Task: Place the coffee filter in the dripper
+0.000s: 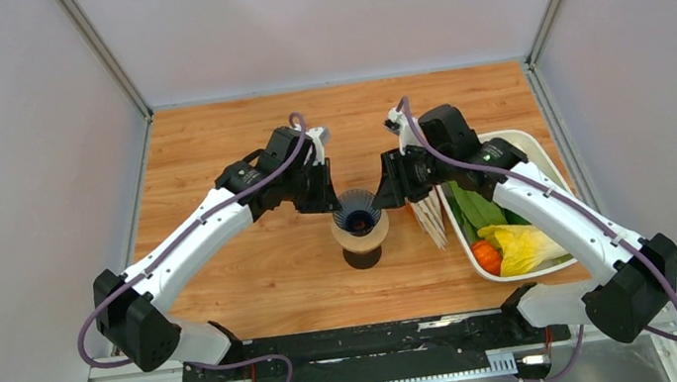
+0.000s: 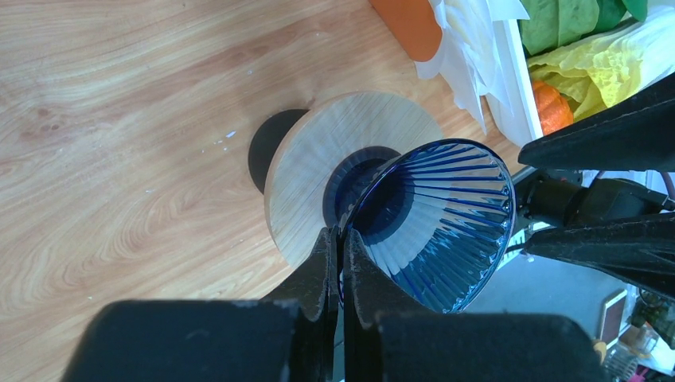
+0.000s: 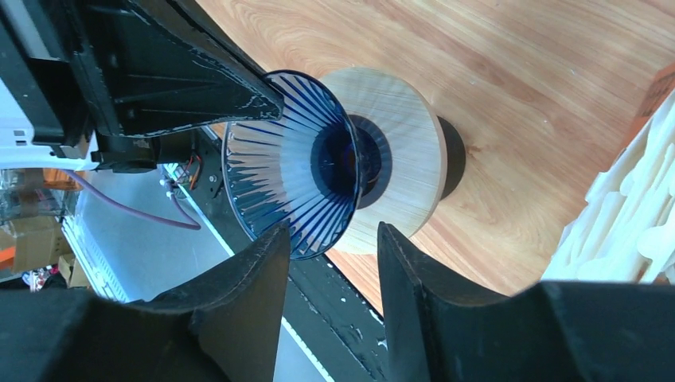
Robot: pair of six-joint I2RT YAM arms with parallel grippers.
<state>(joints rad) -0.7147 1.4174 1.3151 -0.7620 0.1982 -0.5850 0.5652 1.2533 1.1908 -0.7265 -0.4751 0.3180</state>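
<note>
The dripper (image 1: 358,214), a dark blue ribbed cone, sits mouth-up in a tan wooden ring (image 1: 361,238) on a dark vessel. It also shows in the left wrist view (image 2: 446,223) and the right wrist view (image 3: 286,171). My left gripper (image 1: 330,197) is shut on the dripper's left rim, one finger inside and one outside (image 2: 342,239). My right gripper (image 1: 387,192) is open and empty just right of the dripper, its fingers by the rim (image 3: 330,239). No single loose coffee filter is in view; neither gripper holds one.
A stack of white filters (image 1: 430,218) leans upright against a white basket (image 1: 548,146) of toy vegetables at the right; the stack also shows in the wrist views (image 2: 470,48) (image 3: 629,223). The two arms face each other across the dripper.
</note>
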